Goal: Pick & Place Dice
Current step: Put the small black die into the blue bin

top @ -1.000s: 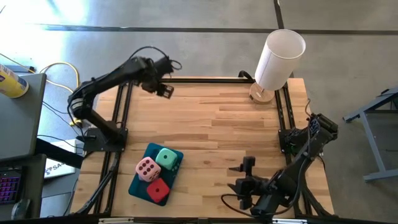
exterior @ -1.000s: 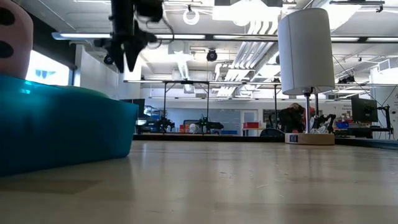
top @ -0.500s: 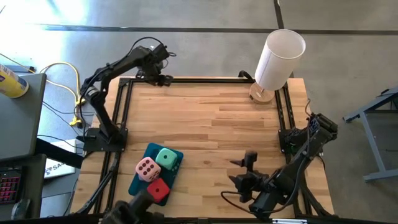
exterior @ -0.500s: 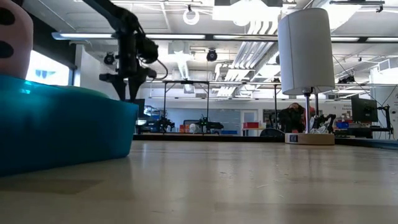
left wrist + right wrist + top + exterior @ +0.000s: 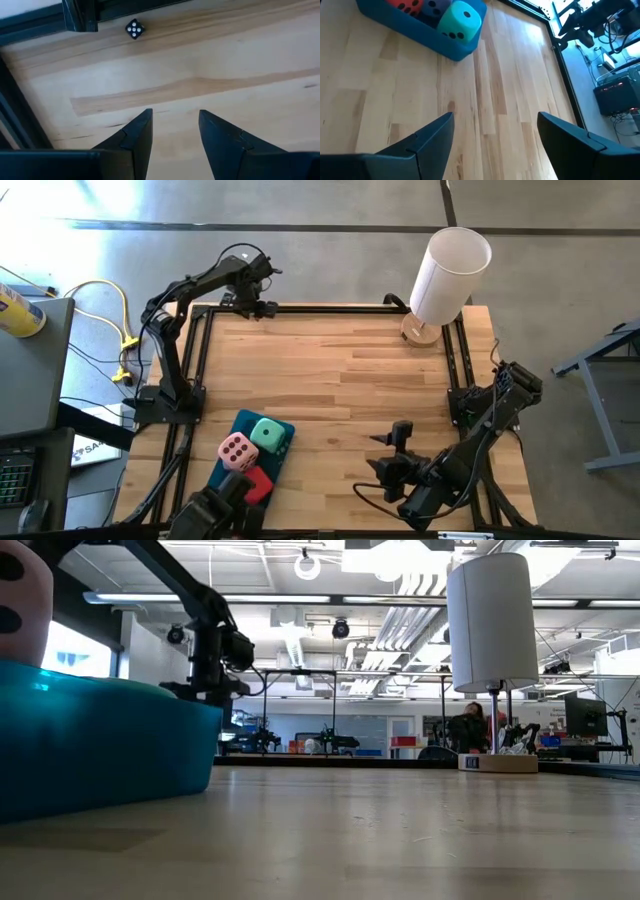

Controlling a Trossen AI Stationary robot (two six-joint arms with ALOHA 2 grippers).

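A teal tray (image 5: 283,430) near the table's front left holds a pink die (image 5: 237,448), a green die (image 5: 268,434) and a red die (image 5: 257,482). The right wrist view shows the green die (image 5: 461,19), the red die (image 5: 402,4) and a dark purple die (image 5: 437,6) in the tray (image 5: 415,27). A small black die with white pips (image 5: 133,29) lies on the wood by the table's frame. My left gripper (image 5: 175,112) hangs open over the far left corner (image 5: 252,310), pointing down, a little short of that die. My right gripper (image 5: 495,116) stands open at the near right (image 5: 390,442).
A white cylinder on a round wooden base (image 5: 445,275) stands at the far right corner. A black frame (image 5: 195,350) runs along the table's sides. A dark shape (image 5: 215,510) that I cannot make out reaches in at the near edge and covers the tray's near end.
My left gripper has swung toward the table's far left corner and come down, staying open. The dark shape has come in from the near edge and now covers part of the tray and the red die.
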